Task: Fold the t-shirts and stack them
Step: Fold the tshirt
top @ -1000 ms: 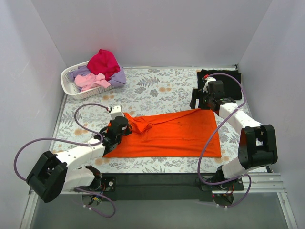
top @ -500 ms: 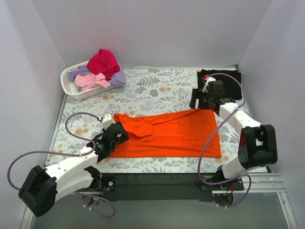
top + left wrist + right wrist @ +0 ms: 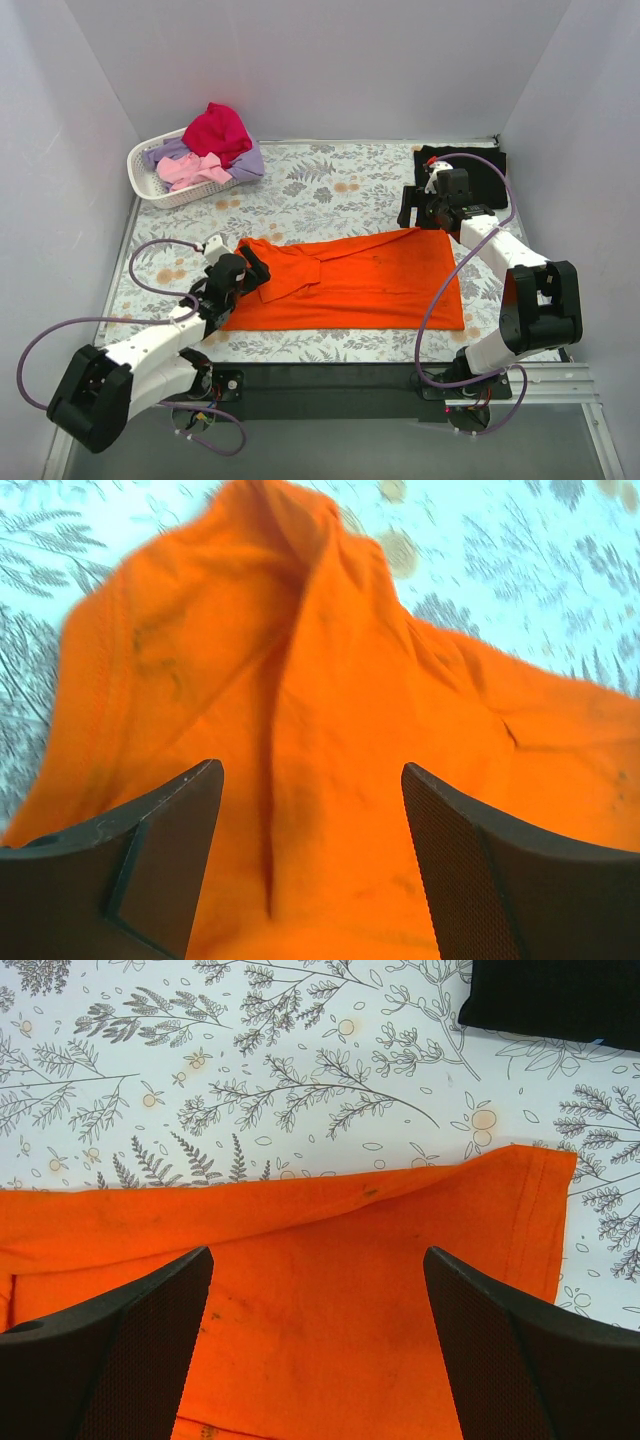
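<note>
Folding the bright orange cloth t-shirt (image 3: 370,278) seems underway; left gripper (image 3: 310,770) and right gripper (image 3: 318,1255) gape empty, so next calls for pinching an edge.

Below the right gripper the orange t-shirt (image 3: 330,710) is plain and bright, with a few small dark marks. Ahead of the right gripper (image 3: 316,1252) the desk cloth (image 3: 250,1080) is pale with grey leaves and small orange dots. Beyond it the black t-shirt (image 3: 560,995) is plain.

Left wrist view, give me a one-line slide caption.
Open left gripper poised over the rumpled orange t-shirt on the floral table cloth.
</note>
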{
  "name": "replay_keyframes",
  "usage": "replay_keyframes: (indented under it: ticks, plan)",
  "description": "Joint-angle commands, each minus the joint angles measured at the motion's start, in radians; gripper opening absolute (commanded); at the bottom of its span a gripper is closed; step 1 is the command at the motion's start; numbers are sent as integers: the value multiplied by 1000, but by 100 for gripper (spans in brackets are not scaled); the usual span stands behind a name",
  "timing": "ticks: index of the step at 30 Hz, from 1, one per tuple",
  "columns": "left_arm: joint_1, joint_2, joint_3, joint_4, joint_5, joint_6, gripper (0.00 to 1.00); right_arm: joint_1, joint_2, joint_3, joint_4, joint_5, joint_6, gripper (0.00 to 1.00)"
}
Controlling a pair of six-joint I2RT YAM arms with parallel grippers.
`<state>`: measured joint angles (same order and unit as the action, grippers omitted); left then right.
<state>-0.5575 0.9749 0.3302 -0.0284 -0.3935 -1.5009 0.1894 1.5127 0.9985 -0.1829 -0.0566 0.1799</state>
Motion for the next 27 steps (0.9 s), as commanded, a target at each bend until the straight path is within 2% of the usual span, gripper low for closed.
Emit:
replay_keyframes:
  ticks: [1, 5, 11, 20, 27]
  plan:
    - [102, 88, -14, 247, 137, 77, 66, -2, -12, 12, 23, -11, -7, 79]
    - [136, 165, 0, 341, 217, 100, 66, -2, -28, 2, 23, 14, -10, 79]
    - [179, 237, 1, 439, 258, 117, 61, -1, -16, 5, 23, 24, -11, 79]
    - [223, 286, 13, 450, 239, 140, 42, -24, -9, 3, 13, 90, -11, 79]
    - [240, 309, -3, 484, 268, 136, 27, -146, 23, -5, 13, 64, 4, 79]
